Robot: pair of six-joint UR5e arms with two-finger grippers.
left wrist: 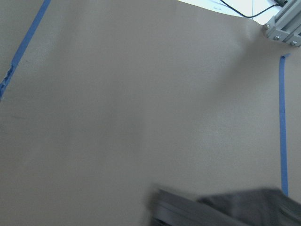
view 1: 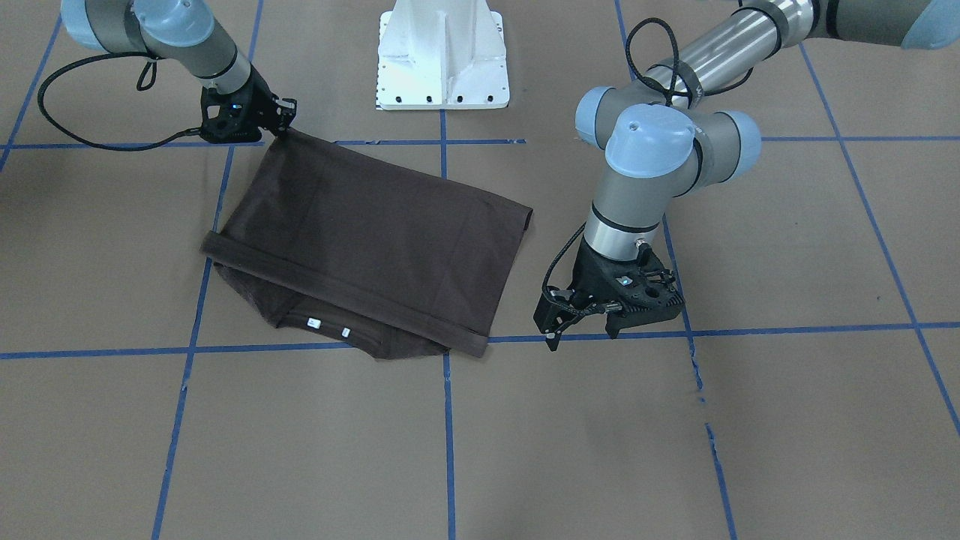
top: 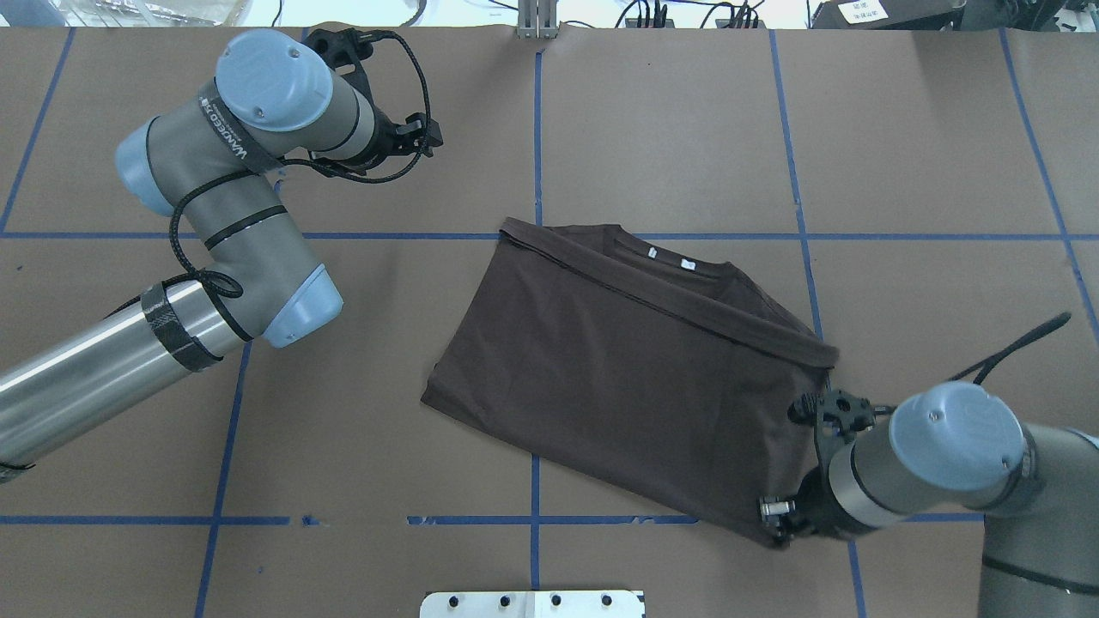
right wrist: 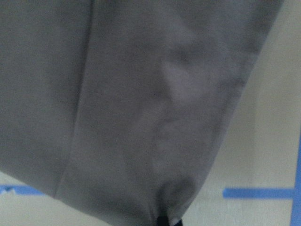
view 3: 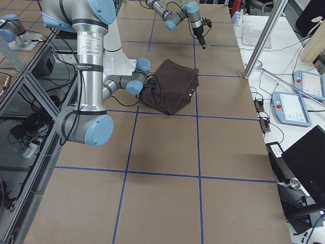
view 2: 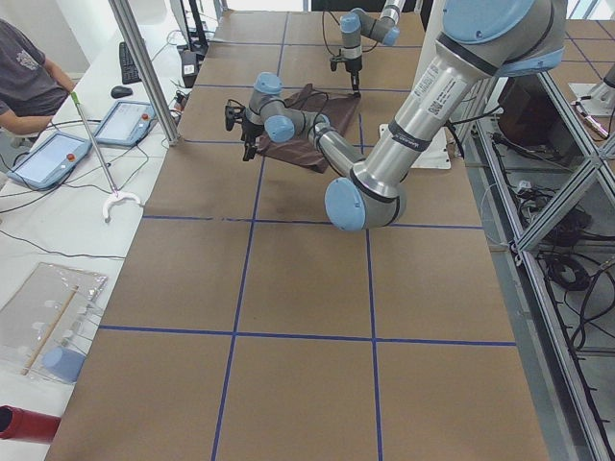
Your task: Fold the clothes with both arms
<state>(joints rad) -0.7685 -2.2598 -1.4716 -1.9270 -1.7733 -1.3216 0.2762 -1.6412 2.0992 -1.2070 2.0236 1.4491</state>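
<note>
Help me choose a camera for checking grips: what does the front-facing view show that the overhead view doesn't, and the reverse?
Both views: the left gripper with its fingers open and empty, apart from the T-shirt. Overhead only: cables beyond the table's far edge. Both: the folded T-shirt, its white neck label, and the right gripper holding one corner.

Left arm (top: 249, 232), right arm (top: 953, 446): silver tubes, grey joint housings, light-blue round caps. Black braided cable (top: 412, 103) looped along each. Black strap (top: 236, 142) on the left, white lettering, probably a brand. Black open-frame left gripper (view 1: 581, 337), right gripper (view 1: 287, 124). White pedestal (view 1: 442, 60), dark bolt holes.
</note>
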